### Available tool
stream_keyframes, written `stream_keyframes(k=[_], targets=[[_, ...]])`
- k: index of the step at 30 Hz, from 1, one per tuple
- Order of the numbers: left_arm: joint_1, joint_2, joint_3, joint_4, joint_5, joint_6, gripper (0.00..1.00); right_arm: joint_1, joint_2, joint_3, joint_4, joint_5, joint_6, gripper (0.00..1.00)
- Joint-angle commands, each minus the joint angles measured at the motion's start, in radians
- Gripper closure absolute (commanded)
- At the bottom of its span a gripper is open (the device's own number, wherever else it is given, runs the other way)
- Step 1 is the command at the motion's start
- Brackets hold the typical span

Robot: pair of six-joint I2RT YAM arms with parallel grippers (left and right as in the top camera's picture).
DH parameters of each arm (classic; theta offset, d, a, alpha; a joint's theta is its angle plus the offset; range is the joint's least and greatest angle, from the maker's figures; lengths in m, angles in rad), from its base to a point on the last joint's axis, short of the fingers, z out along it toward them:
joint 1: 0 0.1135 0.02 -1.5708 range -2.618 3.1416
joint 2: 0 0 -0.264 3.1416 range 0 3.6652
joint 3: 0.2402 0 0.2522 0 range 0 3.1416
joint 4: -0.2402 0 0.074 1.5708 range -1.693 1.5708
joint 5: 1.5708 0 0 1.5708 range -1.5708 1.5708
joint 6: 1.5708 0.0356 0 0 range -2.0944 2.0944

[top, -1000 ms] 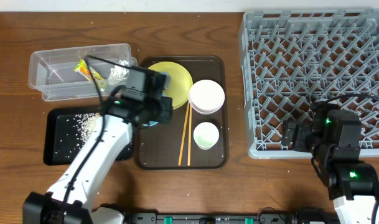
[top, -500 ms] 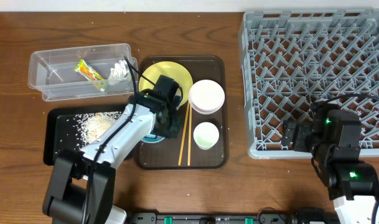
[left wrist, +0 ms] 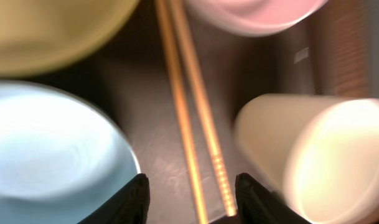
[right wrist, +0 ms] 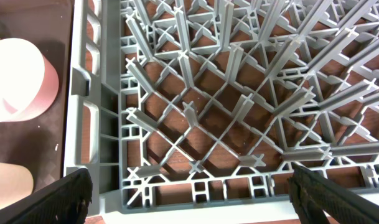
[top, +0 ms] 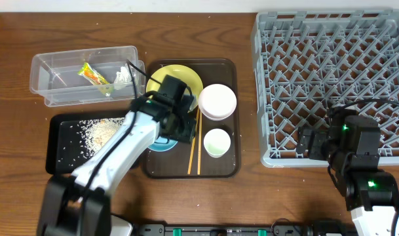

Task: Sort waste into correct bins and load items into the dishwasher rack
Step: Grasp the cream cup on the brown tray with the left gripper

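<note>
My left gripper (top: pixel 183 124) is open and low over the brown serving tray. In the left wrist view its fingertips (left wrist: pixel 192 196) straddle the wooden chopsticks (left wrist: pixel 190 124), which also show in the overhead view (top: pixel 194 149). The light blue bowl (top: pixel 158 141) lies to their left and the pale green cup (top: pixel 217 142) to their right. The yellow plate (top: pixel 186 78) and the white-pink bowl (top: pixel 217 101) sit behind. The clear box (top: pixel 55 69) holds the wrapper (top: pixel 94 76) and paper bits (top: pixel 124 77). The black tray (top: pixel 58 157) holds rice (top: pixel 97 131). My right gripper (right wrist: pixel 189 193) is open over the front edge of the grey rack (top: pixel 330 78).
The dark brown serving tray (top: pixel 228 167) holds all the dishes in the middle of the wooden table. The rack's front left corner (right wrist: pixel 89 124) is close under my right gripper. Bare wood shows between the serving tray and the rack.
My left arm has moved a short way over the serving tray and now sits over the chopsticks. The right arm has not moved.
</note>
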Motion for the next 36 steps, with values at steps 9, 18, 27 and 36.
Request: stream_keyframes(k=[9, 18, 27, 36], targets=[[-0.082, -0.024, 0.022, 0.008, 0.047, 0.001, 0.49, -0.006, -0.003, 0.019, -0.006, -0.005, 0.011, 0.01], [-0.187, 0.095, 0.016, 0.013, -0.022, 0.001, 0.49, -0.006, -0.003, 0.019, -0.023, -0.005, 0.011, 0.01], [-0.185, 0.122, 0.029, 0.021, -0.042, 0.001, 0.81, -0.006, -0.003, 0.019, -0.045, -0.005, 0.011, 0.01], [-0.068, -0.05, 0.065, 0.063, 0.301, -0.019, 0.87, -0.006, -0.003, 0.019, 0.012, -0.005, 0.019, 0.01]])
